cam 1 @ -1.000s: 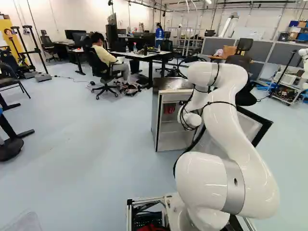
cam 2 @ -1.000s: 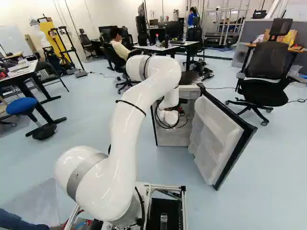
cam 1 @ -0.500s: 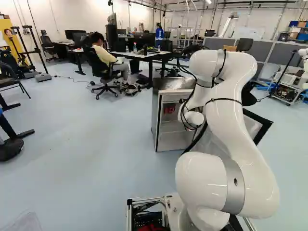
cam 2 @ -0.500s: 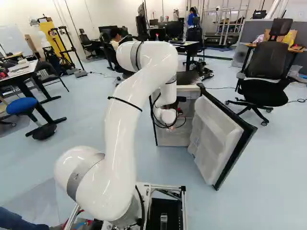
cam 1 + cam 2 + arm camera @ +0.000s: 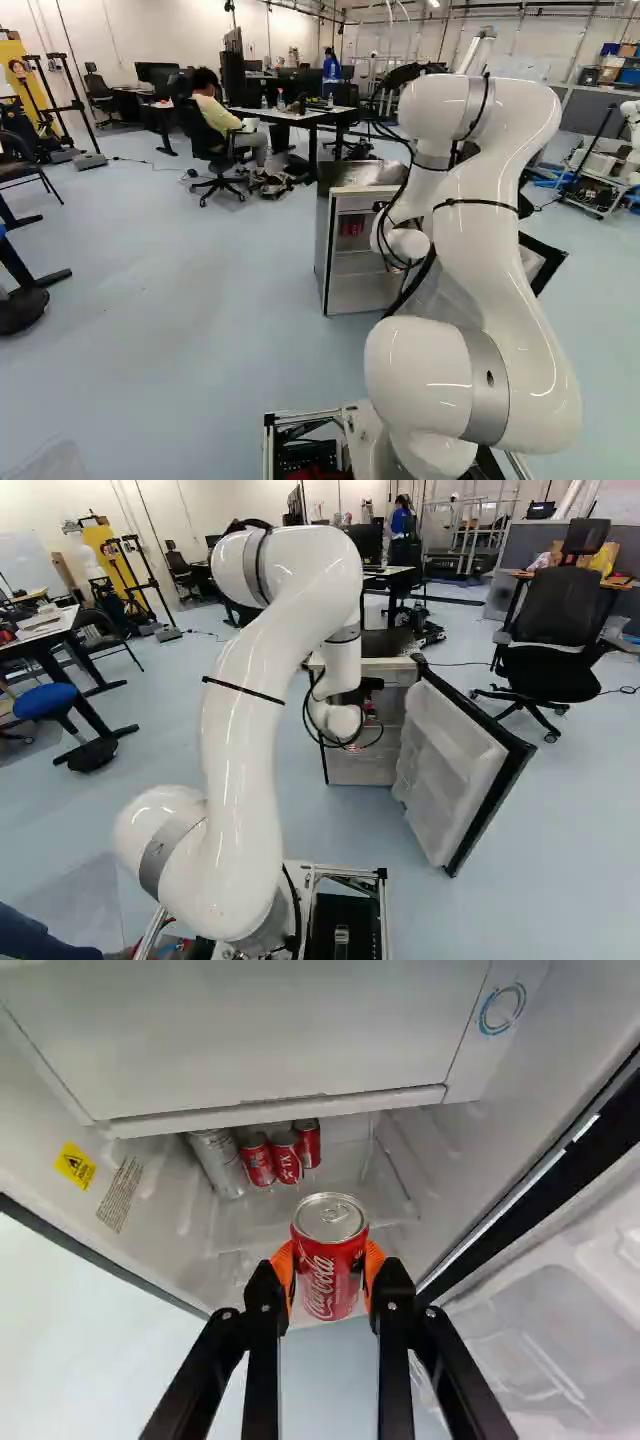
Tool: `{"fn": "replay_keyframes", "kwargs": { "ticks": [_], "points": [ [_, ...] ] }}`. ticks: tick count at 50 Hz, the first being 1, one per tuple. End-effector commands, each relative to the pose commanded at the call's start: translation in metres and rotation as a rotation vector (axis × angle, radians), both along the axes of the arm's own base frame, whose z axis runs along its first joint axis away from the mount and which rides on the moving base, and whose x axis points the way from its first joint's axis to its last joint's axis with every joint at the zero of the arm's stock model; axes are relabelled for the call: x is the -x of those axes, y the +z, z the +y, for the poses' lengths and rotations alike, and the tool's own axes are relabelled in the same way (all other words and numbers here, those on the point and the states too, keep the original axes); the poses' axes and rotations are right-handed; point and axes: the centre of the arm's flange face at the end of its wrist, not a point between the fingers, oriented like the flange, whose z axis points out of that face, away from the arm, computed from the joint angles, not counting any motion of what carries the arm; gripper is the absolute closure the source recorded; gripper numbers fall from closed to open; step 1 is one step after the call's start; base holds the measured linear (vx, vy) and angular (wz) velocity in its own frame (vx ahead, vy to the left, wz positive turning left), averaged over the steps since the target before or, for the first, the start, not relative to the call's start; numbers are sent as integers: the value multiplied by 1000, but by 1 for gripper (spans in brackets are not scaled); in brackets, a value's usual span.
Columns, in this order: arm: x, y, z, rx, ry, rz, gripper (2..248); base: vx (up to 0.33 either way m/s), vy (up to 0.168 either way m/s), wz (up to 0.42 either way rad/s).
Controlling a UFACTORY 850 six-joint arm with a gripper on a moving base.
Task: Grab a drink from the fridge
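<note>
White script lettering runs down the red side of the drink can; small print stands near its rim. The fridge wall bears a yellow warning label with a black symbol, beside a block of small grey print. The can has a silver lid with its pull tab toward the camera. It is at the fridge's open front, near the front edge; I cannot tell whether it touches anything below. The hand holds the can, an orange pad against each side. Beyond, red cans and a silver can stand toward the rear corner by the labelled wall. The white arm rises, bends over at its top and drops to the fridge opening, beside the open door.
</note>
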Motion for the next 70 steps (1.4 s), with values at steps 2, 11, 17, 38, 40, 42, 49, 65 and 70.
{"fn": "replay_keyframes", "kwargs": {
  "ticks": [2,11,17,38,40,42,49,65,70],
  "points": [
    [4,3,2,0,1,1,158,0,0,0],
    [22,18,11,-2,4,5,158,0,0,0],
    [35,27,16,-3,6,7,158,0,0,0],
    [79,58,37,-2,14,6,158,0,0,0],
    [83,61,39,-2,15,5,158,0,0,0],
    [86,64,40,-1,16,3,158,0,0,0],
    [92,72,43,3,16,-8,158,0,0,0],
    [97,90,45,15,17,-40,158,0,0,0],
    [98,95,45,19,17,-50,158,0,0,0]
  ]
}}
